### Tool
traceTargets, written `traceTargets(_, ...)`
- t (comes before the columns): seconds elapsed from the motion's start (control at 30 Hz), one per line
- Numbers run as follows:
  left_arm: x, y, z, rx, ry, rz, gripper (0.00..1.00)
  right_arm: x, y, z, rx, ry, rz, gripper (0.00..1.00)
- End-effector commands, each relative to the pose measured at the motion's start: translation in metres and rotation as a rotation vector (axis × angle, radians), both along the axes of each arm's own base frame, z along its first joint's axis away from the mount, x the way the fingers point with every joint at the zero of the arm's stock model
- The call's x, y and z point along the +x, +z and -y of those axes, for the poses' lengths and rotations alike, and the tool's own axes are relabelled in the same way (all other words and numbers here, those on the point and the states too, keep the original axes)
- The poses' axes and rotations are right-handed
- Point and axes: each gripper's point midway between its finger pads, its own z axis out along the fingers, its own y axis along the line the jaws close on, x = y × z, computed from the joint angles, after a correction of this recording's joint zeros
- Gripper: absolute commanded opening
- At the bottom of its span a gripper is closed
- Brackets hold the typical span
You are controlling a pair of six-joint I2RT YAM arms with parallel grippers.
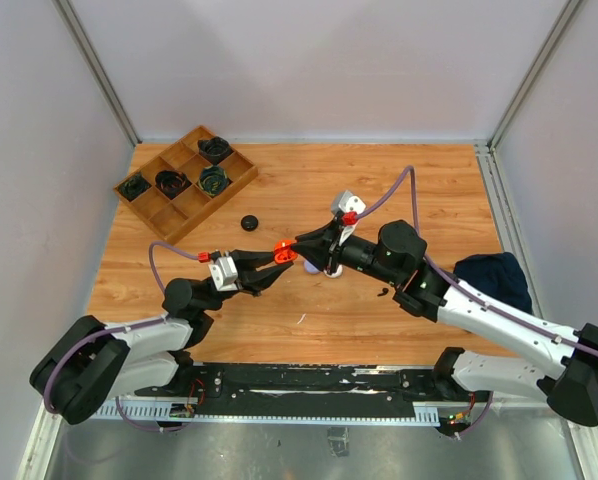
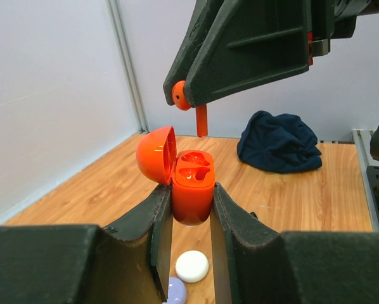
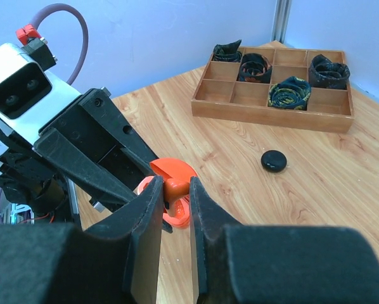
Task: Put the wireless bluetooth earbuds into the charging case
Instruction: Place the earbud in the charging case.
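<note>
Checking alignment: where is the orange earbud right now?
Left wrist view: the orange earbud hangs in the right gripper just above the open orange charging case held by the left gripper.

I have two arms built alike. White plastic shells cover the long links of my left arm [image 1: 129, 345] and my right arm [image 1: 499, 325], and every joint has a matte black housing. A pale purple cable [image 1: 157, 252] loops off each wrist and ends at a small red fitting [image 3: 30, 33]. Each wrist carries a light grey camera box [image 3: 15, 79] with two dark lenses. My left gripper [image 1: 277, 262] and right gripper [image 1: 301, 243] are black wedge-shaped fingers with recessed side panels and flat inner faces. Both bases sit on a black mounting rail [image 1: 309, 380] at the near edge of the wooden table [image 1: 429, 200].
</note>
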Motion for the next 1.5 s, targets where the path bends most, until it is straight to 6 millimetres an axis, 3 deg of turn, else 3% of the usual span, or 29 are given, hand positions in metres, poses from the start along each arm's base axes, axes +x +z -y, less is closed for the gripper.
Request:
traceTargets(0.0,-0.007,0.025,0.002,-0.055,-0.029,0.074,0.00,-0.009,0.025,-0.012,0.058,0.045,0.061,0.17)
traceTargets(1.1,-0.009,0.037,-0.006,-0.139,-0.022,0.050,0.00,-0.012,-0.005,-0.024,-0.002,0.046,0.030,0.17)
traceTargets(1.47,-0.011,0.037,-0.006,-0.146,-0.032,0.045,0.00,-0.007,-0.003,-0.015,0.010,-0.008,0.056,0.17)
